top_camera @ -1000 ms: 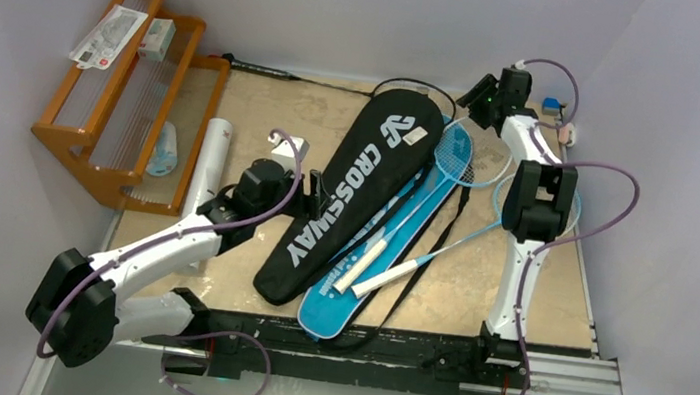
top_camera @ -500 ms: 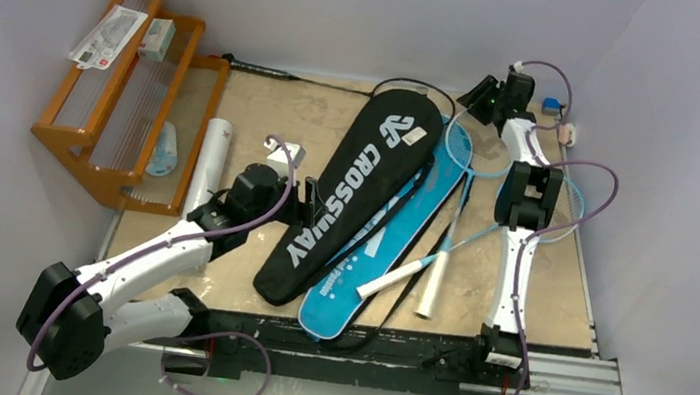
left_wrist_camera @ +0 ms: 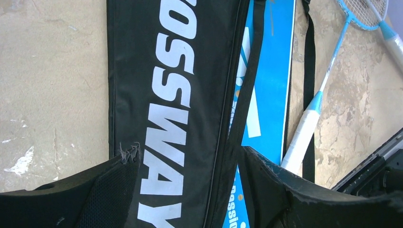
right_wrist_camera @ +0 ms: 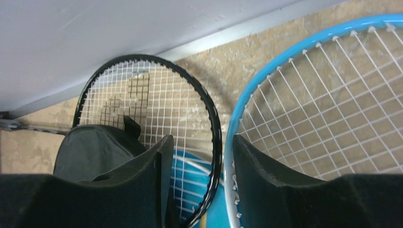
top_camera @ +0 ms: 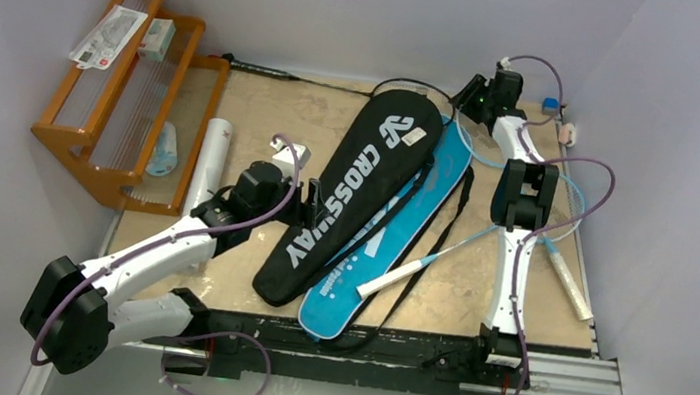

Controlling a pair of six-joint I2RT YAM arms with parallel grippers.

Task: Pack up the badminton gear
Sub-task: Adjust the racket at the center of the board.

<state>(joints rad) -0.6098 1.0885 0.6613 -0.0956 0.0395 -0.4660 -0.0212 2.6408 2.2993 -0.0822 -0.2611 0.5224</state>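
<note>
One light-blue racket [top_camera: 569,282] has swung since a second ago. Its handle was lying across the blue cover [top_camera: 434,178]; it now lies along the tabletop's [top_camera: 266,107] right edge and points at the near right corner. Its head sits up by the far right corner, where I have the right gripper [right_wrist_camera: 202,142].

From that wrist I see the jaws standing apart. The racket's blue rim runs through the gap, close against one finger and not clamped. The black racket [right_wrist_camera: 147,102] crowds in there too. Its head lies against the far edge, partly under the black CROSSWAY cover [top_camera: 357,188], and its shaft runs left along that edge.

The second light-blue racket [top_camera: 386,281] points its handle toward the near edge, resting on the blue cover. Its shaft rises rightward and its head is largely hidden under my right arm.

Both covers lie diagonally, wide ends toward the far edge and narrow ends toward the near edge. The black one overlaps the blue one's left side. A black strap [top_camera: 434,258] trails along the blue cover's right side.

My left gripper [left_wrist_camera: 187,154] is spread wide directly over the black cover's narrow half. I cannot tell whether it touches.

The white tube [top_camera: 209,165] lies near the left edge beside the orange rack [top_camera: 126,100], behind the left arm.
</note>
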